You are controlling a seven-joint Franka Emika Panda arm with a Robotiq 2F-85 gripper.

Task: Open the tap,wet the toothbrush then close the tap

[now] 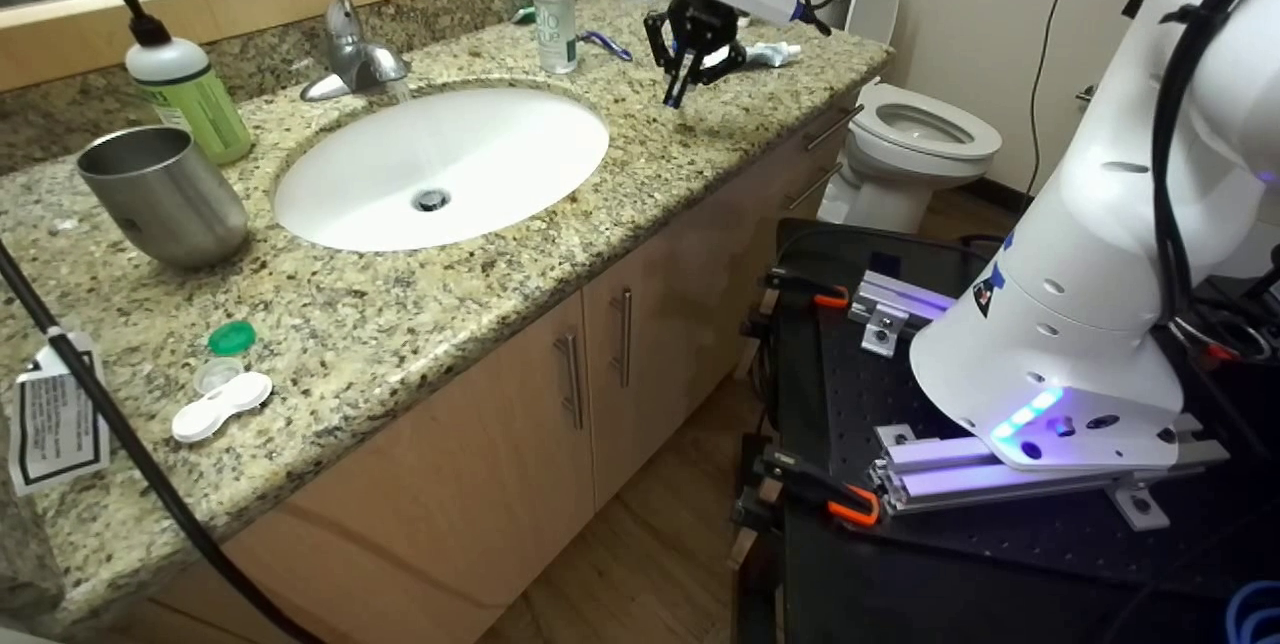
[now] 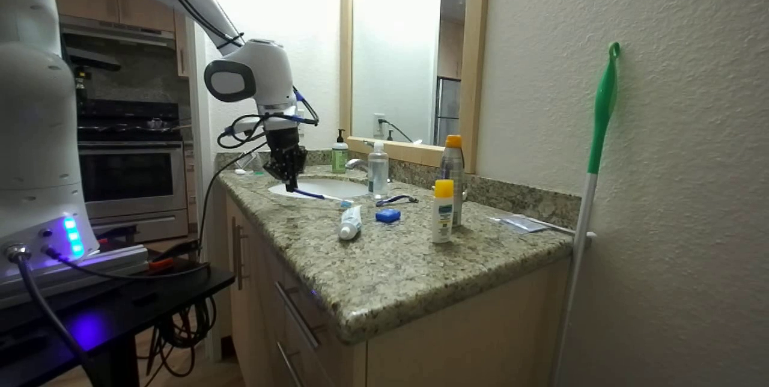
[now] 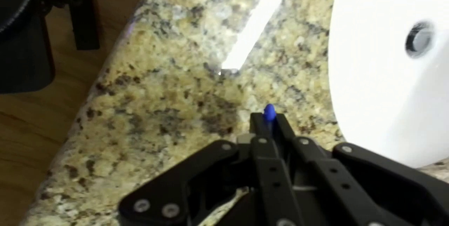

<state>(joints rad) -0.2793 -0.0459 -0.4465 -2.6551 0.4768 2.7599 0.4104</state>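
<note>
Nearest wrist camera: your gripper (image 3: pixel 270 117), clamped on toothbrush (image 2: pixel 315 195). In exterior view it hangs over table (image 1: pixel 420 314), right of sink (image 1: pixel 520 144); tap (image 1: pixel 360 62), far left, shows faint stream (image 1: pixel 412 119). Wetting likely in hand; next, you open your gripper and let go of toothbrush over counter.

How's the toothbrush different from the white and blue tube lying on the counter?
The toothbrush is thin like a stick; the tube is much fatter.
The toothbrush is pinched in the gripper; the tube lies on the counter with nothing holding it.
The toothbrush has dark blue on it; the tube is mostly white with pale blue.
What they share: both have some white and some blue.
</note>
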